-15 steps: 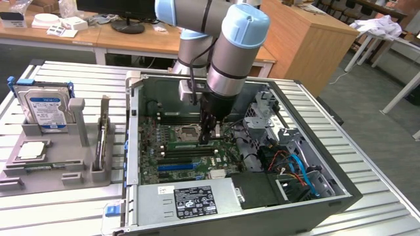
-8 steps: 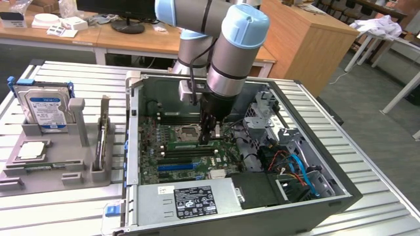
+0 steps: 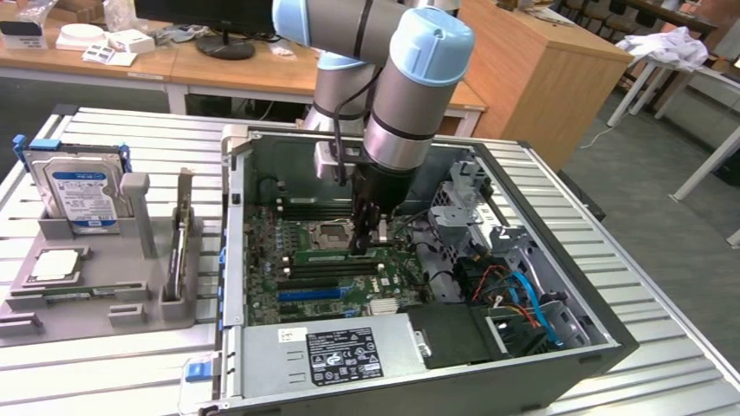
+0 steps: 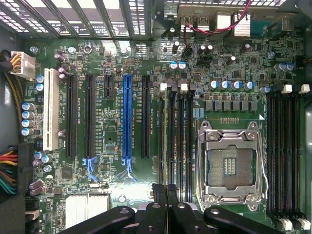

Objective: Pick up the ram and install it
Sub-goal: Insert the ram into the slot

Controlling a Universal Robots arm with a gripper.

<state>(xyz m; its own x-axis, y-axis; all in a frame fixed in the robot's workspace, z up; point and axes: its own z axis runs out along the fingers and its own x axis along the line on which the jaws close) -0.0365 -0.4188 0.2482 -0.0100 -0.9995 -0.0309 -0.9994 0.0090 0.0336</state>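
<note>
The ram (image 3: 329,256) is a long green stick standing on edge along the black memory slots (image 4: 175,146) of the motherboard (image 3: 289,286), beside the CPU socket (image 4: 233,165). My gripper (image 3: 370,245) reaches straight down into the open computer case (image 3: 555,364). Its fingertips sit right at the stick's top edge, towards the end at the exterior view's right. In the wrist view the gripper (image 4: 166,187) is shut, its two black fingers pressed together over the slot nearest the expansion slots. Whether anything is pinched between them I cannot tell.
A grey parts tray (image 3: 93,308) at the exterior view's left holds a silver-and-blue hard drive (image 3: 79,186), a CPU (image 3: 55,264) and an upright card holder (image 3: 179,247). Inside the case are the drive cage (image 3: 469,204), loose cables (image 3: 521,299) and the power supply (image 3: 335,355).
</note>
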